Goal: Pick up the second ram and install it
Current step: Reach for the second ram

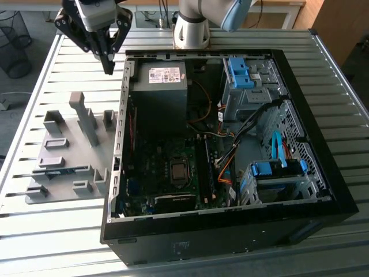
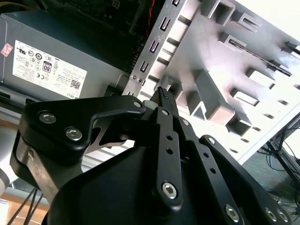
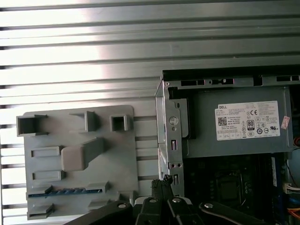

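Currently the gripper (image 1: pixel 108 68) hangs with jaws clenched together on nothing, just beside the computer case (image 1: pixel 230 236) wall. The second ram (image 1: pixel 62 171) sits in a grey holder (image 1: pixel 69 151) slot, well apart from the jaw tips.

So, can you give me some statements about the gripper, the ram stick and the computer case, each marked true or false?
1. The gripper holds the second ram. False: it is shut on nothing, and the ram lies in the grey holder.
2. The computer case is open, so its inside shows. True.
3. The grey holder lies at the exterior view's left of the case. True.
4. The gripper hangs over the blue latches. False: it hangs by the case wall near the power supply.
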`<state>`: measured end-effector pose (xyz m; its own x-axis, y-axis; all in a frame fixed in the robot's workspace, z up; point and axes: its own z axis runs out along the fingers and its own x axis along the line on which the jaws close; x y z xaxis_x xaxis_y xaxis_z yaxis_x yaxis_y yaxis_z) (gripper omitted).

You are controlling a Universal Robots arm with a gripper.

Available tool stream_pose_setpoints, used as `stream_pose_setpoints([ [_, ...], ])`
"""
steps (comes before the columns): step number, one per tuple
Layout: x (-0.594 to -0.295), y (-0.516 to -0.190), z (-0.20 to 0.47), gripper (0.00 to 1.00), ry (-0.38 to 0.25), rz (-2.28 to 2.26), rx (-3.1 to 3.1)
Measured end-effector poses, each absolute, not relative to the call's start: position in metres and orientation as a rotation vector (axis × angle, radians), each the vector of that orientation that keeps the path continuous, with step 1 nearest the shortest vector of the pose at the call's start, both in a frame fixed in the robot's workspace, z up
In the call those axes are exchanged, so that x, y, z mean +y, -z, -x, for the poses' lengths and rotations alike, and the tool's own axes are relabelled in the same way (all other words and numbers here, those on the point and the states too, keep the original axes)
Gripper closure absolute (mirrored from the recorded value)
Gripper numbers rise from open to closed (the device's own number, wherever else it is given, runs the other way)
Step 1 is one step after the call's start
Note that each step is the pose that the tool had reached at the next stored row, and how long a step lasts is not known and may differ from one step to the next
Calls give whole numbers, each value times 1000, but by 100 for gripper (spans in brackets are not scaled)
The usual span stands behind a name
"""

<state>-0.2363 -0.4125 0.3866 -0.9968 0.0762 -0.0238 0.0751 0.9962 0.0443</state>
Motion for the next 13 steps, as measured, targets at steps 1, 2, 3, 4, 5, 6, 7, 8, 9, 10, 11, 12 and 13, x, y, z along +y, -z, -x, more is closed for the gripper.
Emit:
stream_pose_setpoints([
  [1,-413,-387,237,90,-68,-118,3113],
  [2,-413,-387,238,90,-68,-118,3113],
  [3,-413,-387,238,90,-68,-118,3113],
  [4,-413,-387,239,90,-68,-118,3113],
  [5,-413,-387,240,90,-68,-118,3113],
  [6,-413,-387,240,90,-68,-118,3113],
  [7,-413,-387,241,90,-68,-118,3113],
  [8,-413,-387,242,90,-68,-118,3113],
  [9,-413,-387,243,90,-68,-118,3113],
  [10,-413,-387,245,90,-68,-118,3113],
  [11,-413,-387,246,90,-68,-118,3113],
  [12,-413,-387,247,90,-68,-118,3113],
  [13,-413,-387,249,90,-68,-118,3113],
])
